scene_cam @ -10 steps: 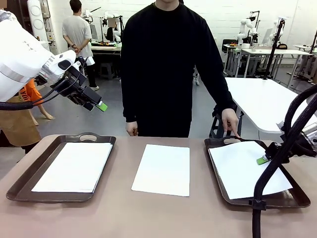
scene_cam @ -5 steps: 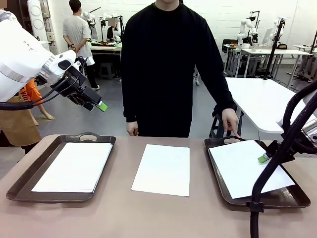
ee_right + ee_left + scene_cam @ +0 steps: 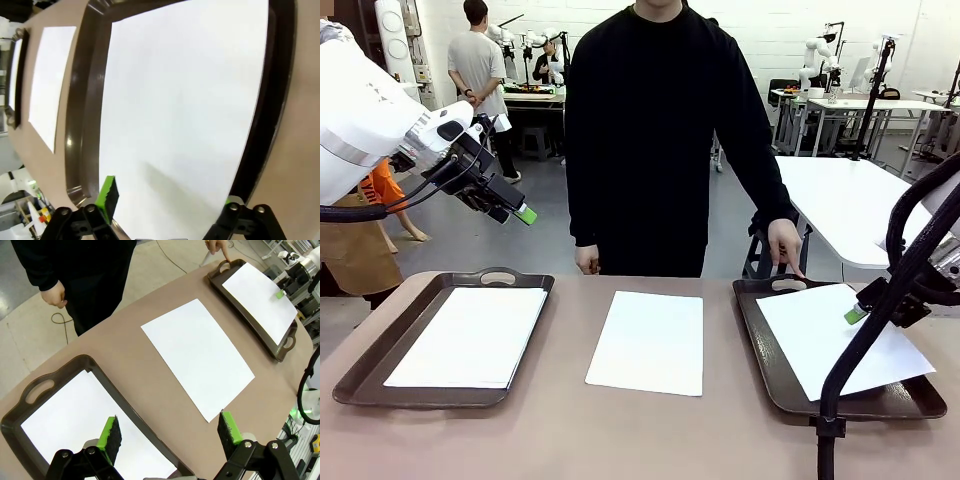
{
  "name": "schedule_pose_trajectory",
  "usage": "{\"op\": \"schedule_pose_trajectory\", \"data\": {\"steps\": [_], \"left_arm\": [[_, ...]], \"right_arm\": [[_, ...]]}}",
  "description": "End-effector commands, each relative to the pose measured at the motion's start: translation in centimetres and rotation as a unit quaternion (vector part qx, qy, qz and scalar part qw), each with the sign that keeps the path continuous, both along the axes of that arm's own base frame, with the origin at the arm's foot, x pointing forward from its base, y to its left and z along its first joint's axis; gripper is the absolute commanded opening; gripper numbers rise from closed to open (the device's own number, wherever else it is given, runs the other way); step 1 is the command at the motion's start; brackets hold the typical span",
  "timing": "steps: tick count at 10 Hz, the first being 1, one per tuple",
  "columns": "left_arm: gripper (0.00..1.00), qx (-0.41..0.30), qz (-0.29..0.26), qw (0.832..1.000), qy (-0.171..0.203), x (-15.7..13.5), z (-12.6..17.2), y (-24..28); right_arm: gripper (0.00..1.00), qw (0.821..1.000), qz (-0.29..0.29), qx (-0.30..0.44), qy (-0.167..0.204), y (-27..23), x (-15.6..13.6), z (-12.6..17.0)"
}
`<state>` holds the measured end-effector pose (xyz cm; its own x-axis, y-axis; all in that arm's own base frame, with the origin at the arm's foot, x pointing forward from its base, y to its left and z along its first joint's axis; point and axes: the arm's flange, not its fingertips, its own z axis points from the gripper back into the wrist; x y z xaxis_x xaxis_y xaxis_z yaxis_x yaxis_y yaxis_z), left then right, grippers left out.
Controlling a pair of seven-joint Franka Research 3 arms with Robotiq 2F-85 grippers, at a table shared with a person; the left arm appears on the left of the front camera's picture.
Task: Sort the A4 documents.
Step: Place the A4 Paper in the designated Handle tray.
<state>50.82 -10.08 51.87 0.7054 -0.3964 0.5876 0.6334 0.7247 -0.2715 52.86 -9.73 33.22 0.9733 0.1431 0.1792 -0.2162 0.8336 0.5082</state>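
My right end effector (image 3: pixel 855 315) sits low over the right tray (image 3: pixel 760 345), fingers spread and gripping nothing. I can't tell whether a pad touches the paper. The right sheet (image 3: pixel 830 340) lies skewed in that tray, its near right corner riding over the rim. I judge this step to be squaring the sheet up. I'd press one pad lightly and drag slowly toward the left, since thin paper buckles under a hard push. The person's hand (image 3: pixel 785 245) rests at the tray's far handle, so I'd keep my motion near.

My left end effector (image 3: pixel 169 427) hangs released, high above the left tray (image 3: pixel 365 365), where the left sheet (image 3: pixel 470 335) lies flat. The middle sheet (image 3: pixel 648 340) lies on the bare desk (image 3: pixel 620 430), not yet sorted.
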Motion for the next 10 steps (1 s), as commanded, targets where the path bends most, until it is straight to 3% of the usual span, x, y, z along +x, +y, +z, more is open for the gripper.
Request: {"op": "schedule_pose_trajectory", "data": {"steps": [1,5,10], "left_arm": [[1.0,0.0,0.003,1.0,-0.004,0.0,0.1,0.1],[1.0,0.0,0.003,1.0,-0.004,0.0,0.1,0.1],[1.0,0.0,0.003,1.0,-0.004,0.0,0.1,0.1]], "right_arm": [[1.0,0.999,-0.006,-0.044,0.012,1.3,-1.1,0.5],[1.0,0.995,0.006,-0.097,0.018,3.1,-1.5,1.6],[1.0,0.989,0.016,-0.146,-0.006,4.4,-1.6,3.3]]}}
